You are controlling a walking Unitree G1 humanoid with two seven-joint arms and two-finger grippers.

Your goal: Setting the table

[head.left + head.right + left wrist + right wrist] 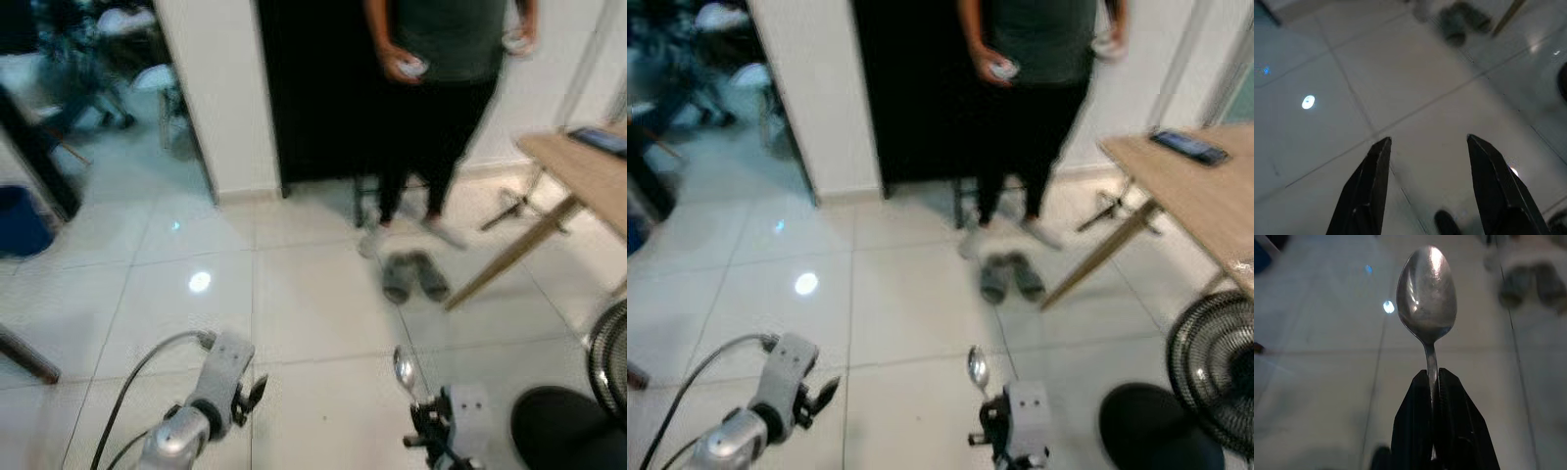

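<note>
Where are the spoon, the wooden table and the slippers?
spoon (1426, 291): right wrist view, on the bowl, handle clamped in the right end effector.
wooden table (1195, 201): right eye view, on the bare top.
slippers (412, 276): left eye view, on the pair on the floor tiles.

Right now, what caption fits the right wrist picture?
Right end effector shut on a spoon, bowl up over the tiled floor.
</note>
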